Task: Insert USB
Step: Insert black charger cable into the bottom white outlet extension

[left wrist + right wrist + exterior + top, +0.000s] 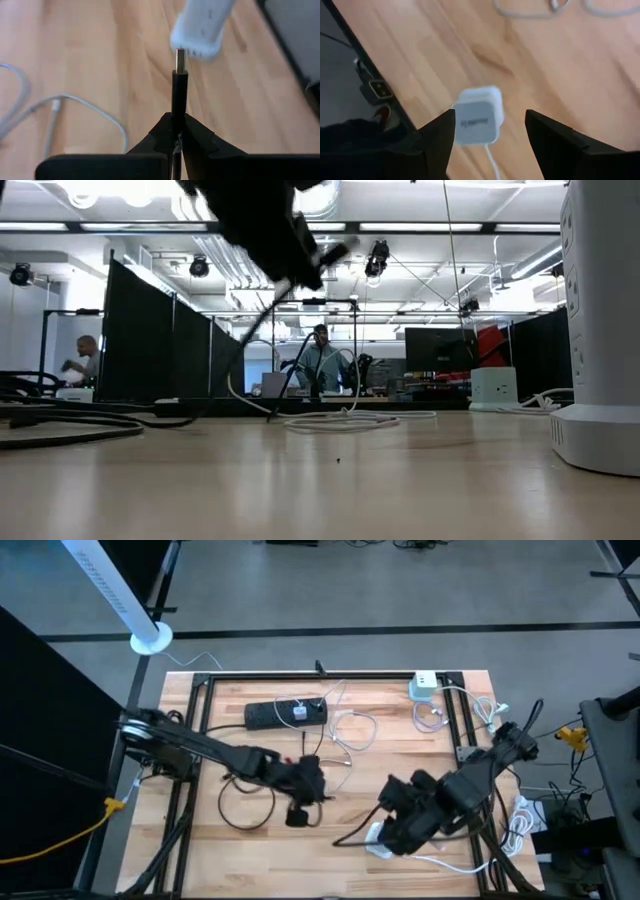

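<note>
Black plastic and bright metal make up the USB plug [179,82], which stands straight out from the left pincer [177,131], its fingers pressed together on the plug's black body with the metal tip pointing ahead. So the pick-up part looks done: the plug is held, lifted off the wooden bench [260,850], and its black cable [240,810] trails back in a loop beneath the left arm. The insertion itself is not yet done, as far as the views show.

In the left wrist view a white charger [202,27] lies just beyond the metal tip, blurred, and I cannot tell whether its socket faces the plug. The plug seems aimed roughly at it, near but apart from it.

The right pincer [490,131] hangs over the near right part of the bench with its fingers spread, and a small white charger block [477,121] lies on the wood between them, below the tips, not gripped. Whether this is the same white block the left wrist sees I cannot say for sure.

What remains, in my judgement, is steadying the charger, lining the tip up with the socket and pushing it home.
</note>
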